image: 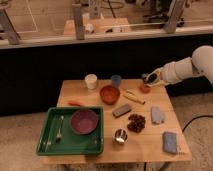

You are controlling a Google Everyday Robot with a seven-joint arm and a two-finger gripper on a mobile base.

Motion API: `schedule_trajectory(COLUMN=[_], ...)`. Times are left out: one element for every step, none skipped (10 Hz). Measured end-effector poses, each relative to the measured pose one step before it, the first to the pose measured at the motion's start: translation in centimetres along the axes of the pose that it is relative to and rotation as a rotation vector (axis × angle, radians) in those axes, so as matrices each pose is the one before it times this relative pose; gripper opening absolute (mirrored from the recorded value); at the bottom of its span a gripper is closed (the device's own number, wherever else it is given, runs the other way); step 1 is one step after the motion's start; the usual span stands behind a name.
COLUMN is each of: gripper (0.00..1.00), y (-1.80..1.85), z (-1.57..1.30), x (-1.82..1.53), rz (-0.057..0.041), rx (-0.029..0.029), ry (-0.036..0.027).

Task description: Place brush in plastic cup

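Note:
The dull-blue plastic cup (116, 80) stands upright at the back of the wooden table (150, 150), between the cream cup (91, 81) and the orange fruit (145, 88). My gripper (148, 78) hangs over the table's back right corner, just above the orange and a short way to the right of the blue cup. The white arm reaches in from the right edge. I cannot make out the brush anywhere in this view.
A red bowl (109, 93), a yellow banana-like item (134, 96), a dark grey block (121, 110), dark grapes (135, 122), a metal cup (120, 136) and two blue cloths (157, 115) lie on the table. A green tray (45, 150) at the left holds a purple bowl (84, 121) and a fork (60, 127).

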Motion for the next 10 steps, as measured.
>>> schedule_trajectory(gripper=[0.0,0.0,0.0,0.0,0.0,0.0,0.0,0.0,0.0,0.0], y=[-0.003,0.003,0.004,0.037,0.022,0.119,-0.111,-0.391,-0.576,-0.661], z=[-0.005,0.004,0.008,0.054,0.042,0.361,0.522,1.395,1.451,1.108], x=[0.0,0.004,-0.001,0.049,-0.126,-0.333,-0.55,-1.407,-1.295,-0.705], rz=[-0.00002,0.00004,0.00002,0.00079,-0.00268,-0.00678,-0.00805,-0.02032,-0.02555,-0.02216], rx=[0.00012,-0.00005,-0.00012,-0.00066,0.00024,-0.00162,-0.00001,-0.00298,-0.0036,-0.00175], ry=[0.00013,0.0,-0.00007,-0.00037,-0.00469,-0.02084,-0.01931,-0.02964,-0.02429,-0.02072])
